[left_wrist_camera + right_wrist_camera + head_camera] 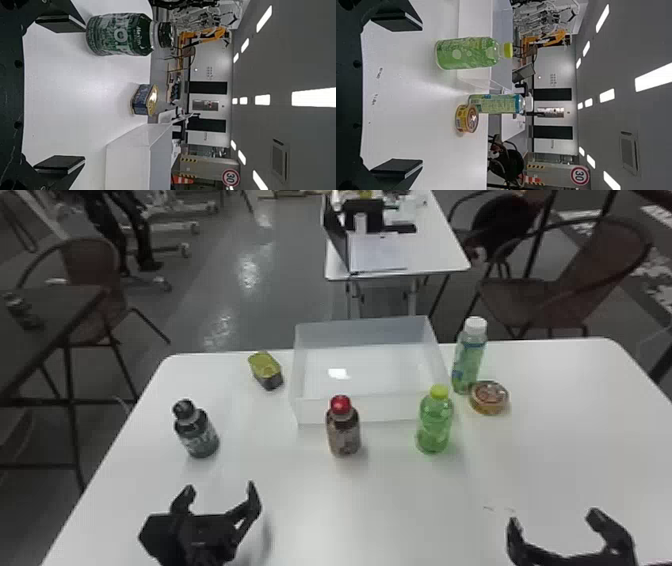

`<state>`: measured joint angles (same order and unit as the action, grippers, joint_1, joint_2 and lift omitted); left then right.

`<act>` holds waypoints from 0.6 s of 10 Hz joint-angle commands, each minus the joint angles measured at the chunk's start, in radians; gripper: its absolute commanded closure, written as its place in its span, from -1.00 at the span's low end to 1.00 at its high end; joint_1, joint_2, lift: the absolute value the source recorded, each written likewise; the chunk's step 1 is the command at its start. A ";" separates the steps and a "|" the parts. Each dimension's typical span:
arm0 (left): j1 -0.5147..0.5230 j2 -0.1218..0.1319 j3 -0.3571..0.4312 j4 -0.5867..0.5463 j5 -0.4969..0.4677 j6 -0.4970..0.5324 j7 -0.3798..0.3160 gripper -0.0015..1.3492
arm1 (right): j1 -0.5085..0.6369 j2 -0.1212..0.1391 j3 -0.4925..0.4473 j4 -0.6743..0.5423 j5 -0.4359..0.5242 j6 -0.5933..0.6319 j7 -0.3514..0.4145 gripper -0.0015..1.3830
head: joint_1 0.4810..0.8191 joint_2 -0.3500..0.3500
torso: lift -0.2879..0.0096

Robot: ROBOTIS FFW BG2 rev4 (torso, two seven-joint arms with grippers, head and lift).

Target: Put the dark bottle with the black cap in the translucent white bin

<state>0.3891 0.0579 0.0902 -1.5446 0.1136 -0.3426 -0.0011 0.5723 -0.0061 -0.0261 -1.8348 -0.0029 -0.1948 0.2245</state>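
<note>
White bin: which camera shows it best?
The head view, because it looks down into nearly the whole bin. The left wrist view shows one corner; the right wrist view, part of it beyond the green bottle.

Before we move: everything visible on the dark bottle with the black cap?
Squat, rounded dark bottle, probably plastic, its black cap on above a pale neck ring; dark green wrap with white lettering. It stands upright on the white table, toward the left edge, beyond the open left gripper. Only the table touches it.
</note>
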 commanded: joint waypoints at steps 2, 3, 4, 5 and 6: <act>-0.118 -0.003 0.083 0.100 -0.035 0.031 -0.068 -0.80 | -0.009 0.000 0.000 0.005 0.000 0.000 0.004 -0.87 | 0.27 0.44 | 0.32; -0.157 -0.003 0.112 0.123 -0.064 0.054 -0.085 -0.80 | -0.012 0.000 0.000 0.006 0.000 0.000 0.006 -0.87 | 0.27 0.48 | 0.32; -0.197 -0.004 0.134 0.153 -0.078 0.071 -0.089 -0.80 | -0.014 0.000 0.000 0.009 -0.003 0.000 0.007 -0.87 | 0.27 0.52 | 0.32; -0.242 -0.003 0.155 0.196 -0.083 0.079 -0.116 -0.80 | -0.020 0.000 0.000 0.011 -0.005 0.000 0.012 -0.87 | 0.27 0.56 | 0.32; -0.280 -0.001 0.177 0.232 -0.089 0.088 -0.143 -0.80 | -0.026 0.000 0.000 0.015 -0.006 0.000 0.018 -0.87 | 0.27 0.57 | 0.32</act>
<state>0.1341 0.0556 0.2538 -1.3369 0.0289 -0.2599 -0.1409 0.5503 -0.0061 -0.0261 -1.8218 -0.0078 -0.1950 0.2410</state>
